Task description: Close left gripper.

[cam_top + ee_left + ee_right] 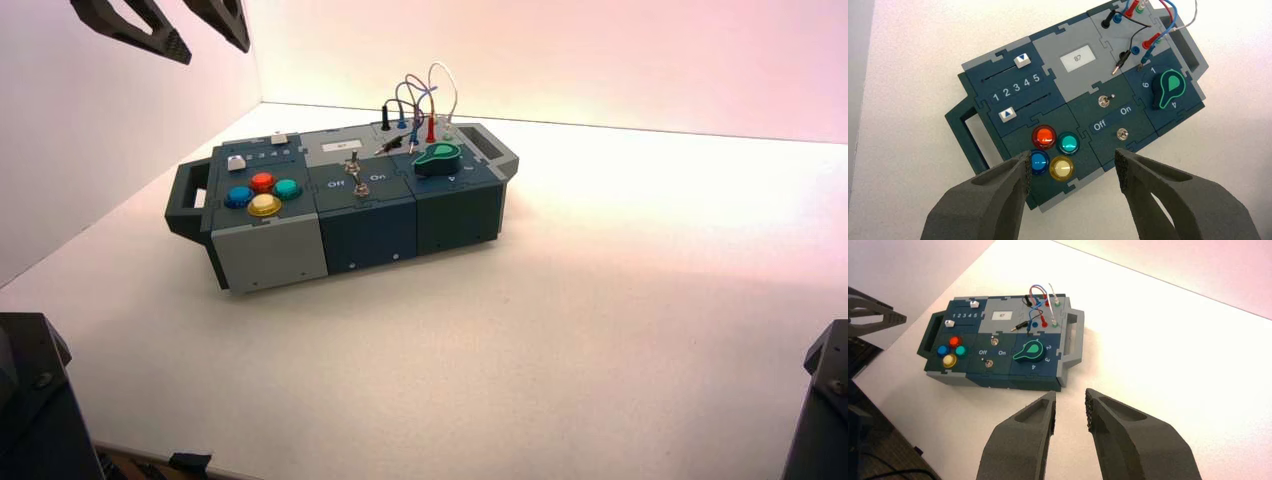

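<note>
My left gripper point(212, 45) hangs high above the table at the far left, toward the front left of the box point(370, 225). In the left wrist view it point(1073, 160) is open wide and empty, with the box's front edge far below between the fingers. My right gripper point(1070, 399) is open by a narrower gap and empty, held over bare table in front of the box point(998, 376). The right arm point(825, 400) shows only at the lower right edge of the high view.
The box point(1083, 122) carries red point(1044, 136), teal point(1068, 143), blue point(1040, 162) and yellow point(1061, 167) buttons, two sliders point(1021, 59), a display reading 87 point(1077, 58), two toggle switches point(1104, 101), a green knob point(1168, 89) and plugged wires point(1148, 37). Walls stand left and behind.
</note>
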